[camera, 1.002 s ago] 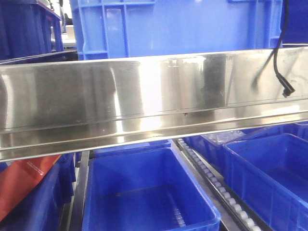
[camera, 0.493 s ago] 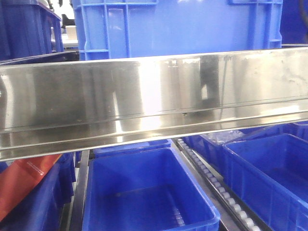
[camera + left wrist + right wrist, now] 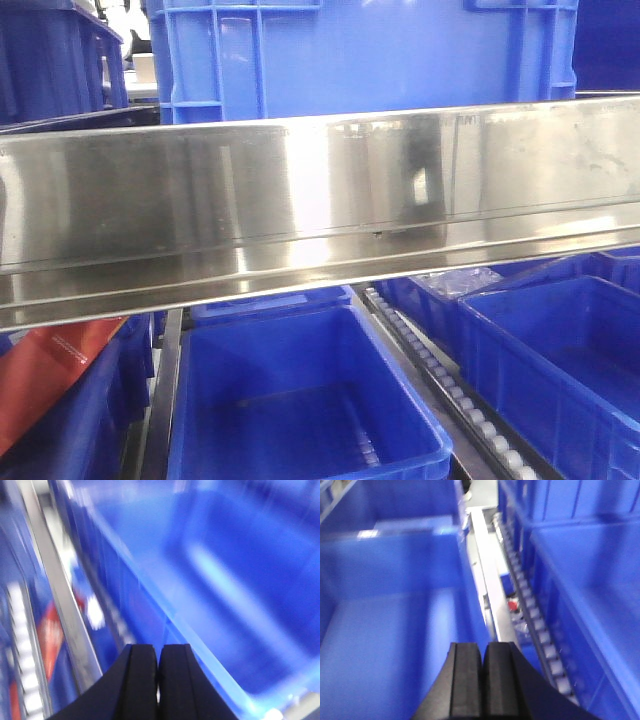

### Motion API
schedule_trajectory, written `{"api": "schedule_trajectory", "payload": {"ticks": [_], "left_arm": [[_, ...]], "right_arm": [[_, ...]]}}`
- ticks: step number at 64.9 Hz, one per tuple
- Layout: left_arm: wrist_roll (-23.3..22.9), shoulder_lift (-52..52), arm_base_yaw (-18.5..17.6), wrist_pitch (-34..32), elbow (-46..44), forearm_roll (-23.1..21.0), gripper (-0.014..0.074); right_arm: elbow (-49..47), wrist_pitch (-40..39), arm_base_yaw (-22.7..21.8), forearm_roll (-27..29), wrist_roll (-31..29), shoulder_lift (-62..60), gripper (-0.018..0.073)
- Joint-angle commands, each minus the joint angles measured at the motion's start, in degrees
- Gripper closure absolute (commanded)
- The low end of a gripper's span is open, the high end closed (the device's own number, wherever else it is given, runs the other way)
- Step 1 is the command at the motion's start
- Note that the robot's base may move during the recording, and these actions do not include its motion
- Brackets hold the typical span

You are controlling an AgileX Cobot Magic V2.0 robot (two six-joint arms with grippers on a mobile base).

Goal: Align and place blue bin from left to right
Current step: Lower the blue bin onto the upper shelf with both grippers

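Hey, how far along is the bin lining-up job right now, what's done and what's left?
Done: the blue bin already sits on the upper level behind the steel rail.
In hand: nothing that shows. The left claw and right claw are both shut and empty, above bin walls; both wrist views are blurred.
Left: whether the bin is fully aligned can't be told, since only its upper wall shows above the rail.

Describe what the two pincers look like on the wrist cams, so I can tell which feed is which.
Both look alike: the left pincer and the right pincer each show two matte black, flat-faced blocky fingers with squared tips, widening into a black body at the bottom edge. No markings, cables or coloured pads are visible on either. The left wrist view is motion-blurred.
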Motion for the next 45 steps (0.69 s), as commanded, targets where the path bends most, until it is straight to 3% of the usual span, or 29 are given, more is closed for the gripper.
{"api": "schedule_trajectory", "payload": {"ticks": [1,11,25,45], "left_arm": [[0.2,-7.7,-0.1,-7.1,7.6,0.5,0.0592],[0.2,-20.7,-0.1,-15.5,22.5,2.6,0.0592],[0.2,-34.6,-0.1,-17.8,35.5,3.9,0.0592],[0.2,-51.2,-0.1,-20.6,47.8,4.0,0.0592]], "right_arm": [[6.3,-5.4,1.3,0.0,-0.8,-4.3,0.0648],[24.2,-17.0,1.8,0.0,-0.8,-14.0,0.0648],[50.7,-31.2,1.8,0.2,-0.8,-31.4,0.0648],[73.4,-38.1,1.8,0.2,-0.8,-56.8,0.0648]]}}
